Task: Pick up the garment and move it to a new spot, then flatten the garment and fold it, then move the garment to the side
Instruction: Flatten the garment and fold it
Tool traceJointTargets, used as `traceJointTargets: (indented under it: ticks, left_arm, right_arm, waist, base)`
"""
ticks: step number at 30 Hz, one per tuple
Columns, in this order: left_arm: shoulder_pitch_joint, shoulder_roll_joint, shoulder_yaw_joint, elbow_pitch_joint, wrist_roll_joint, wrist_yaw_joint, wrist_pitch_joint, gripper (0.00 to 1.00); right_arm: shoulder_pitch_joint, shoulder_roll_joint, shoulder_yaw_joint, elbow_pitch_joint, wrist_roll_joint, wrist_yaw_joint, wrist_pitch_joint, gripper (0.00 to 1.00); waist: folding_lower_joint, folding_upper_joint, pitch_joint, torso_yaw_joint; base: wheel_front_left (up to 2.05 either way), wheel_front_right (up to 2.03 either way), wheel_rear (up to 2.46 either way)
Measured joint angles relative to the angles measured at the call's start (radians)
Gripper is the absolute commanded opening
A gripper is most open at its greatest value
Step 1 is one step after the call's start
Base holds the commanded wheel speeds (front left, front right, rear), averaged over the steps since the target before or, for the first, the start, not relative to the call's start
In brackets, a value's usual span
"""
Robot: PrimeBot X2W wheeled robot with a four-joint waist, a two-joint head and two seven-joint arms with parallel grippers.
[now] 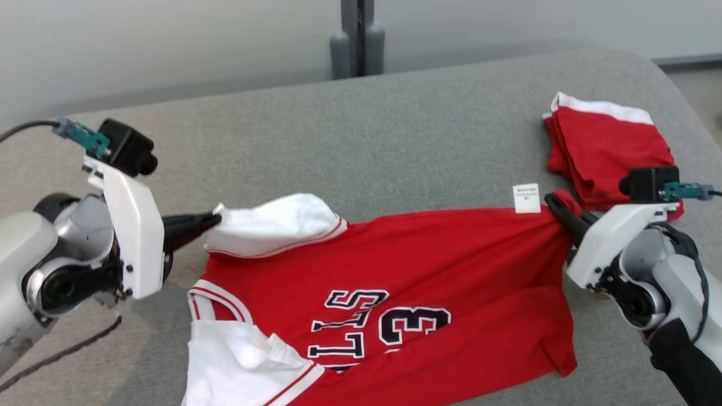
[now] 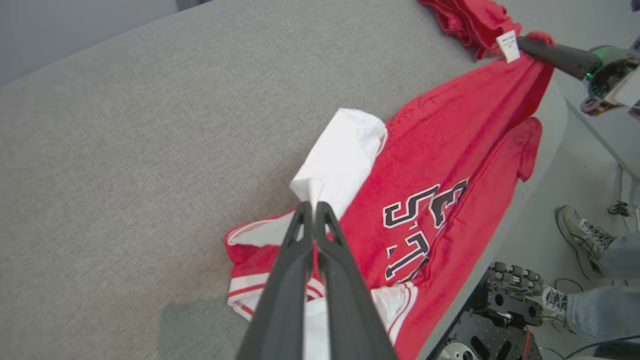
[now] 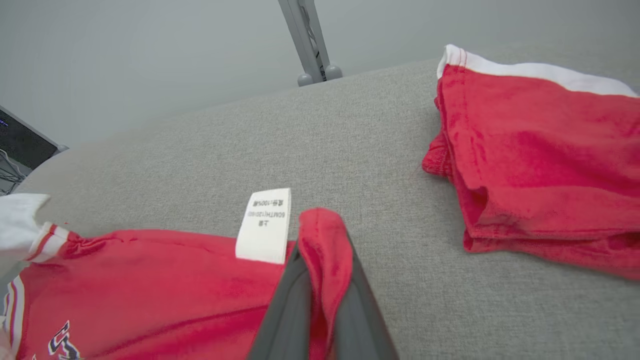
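A: Why is the jersey [image 1: 440,265] gripped at opposite ends?
B: To fold it over, I'd judge: the left claw [image 1: 217,218] pinches the white sleeve [image 1: 276,223], the right claw [image 1: 550,199] the red hem corner [image 3: 320,235] by the label [image 1: 525,198]. It lies on the grey worktop [image 1: 395,129], near the folded red shorts [image 1: 603,141]

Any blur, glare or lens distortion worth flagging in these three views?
Head view: soft light, no glare; jersey lettering sharp. Left wrist view: wide-angle bends the grey surface edge; faint shadow below the left tool. Right wrist view: care label print legible; right tool slightly soft.
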Motion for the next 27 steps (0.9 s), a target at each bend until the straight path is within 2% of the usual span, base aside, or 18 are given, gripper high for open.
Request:
traceJointTargets:
  ticks: [5,11,17,27]
  left_arm:
    - [0.043,0.054,-0.009,-0.073,-0.033,0.0,0.042,0.0]
    - [0.078,0.09,-0.013,-0.125,-0.06,0.0,0.071,0.0]
    - [0.123,0.1,-0.018,-0.189,-0.106,0.0,0.159,0.0]
    - [0.174,0.092,-0.021,-0.214,-0.111,0.0,0.278,0.0]
  right_arm:
    - [0.029,-0.051,0.029,-0.003,0.012,0.0,-0.007,0.0]
    - [0.03,-0.063,0.049,0.013,0.026,0.0,-0.06,0.0]
    - [0.04,-0.091,0.105,0.011,0.052,0.0,-0.057,0.0]
    - [0.027,-0.209,0.29,-0.103,0.092,0.0,0.04,0.0]
  waist:
    - [-0.0001,0.0,-0.055,0.031]
    - [0.0,0.0,-0.081,0.062]
    - [0.0,0.0,-0.086,0.085]
    - [0.0,0.0,-0.074,0.096]
  base:
    - [0.0,0.0,0.0]
    - [0.0,0.0,0.0]
    - [0.0,0.0,0.0]
    - [0.0,0.0,0.0]
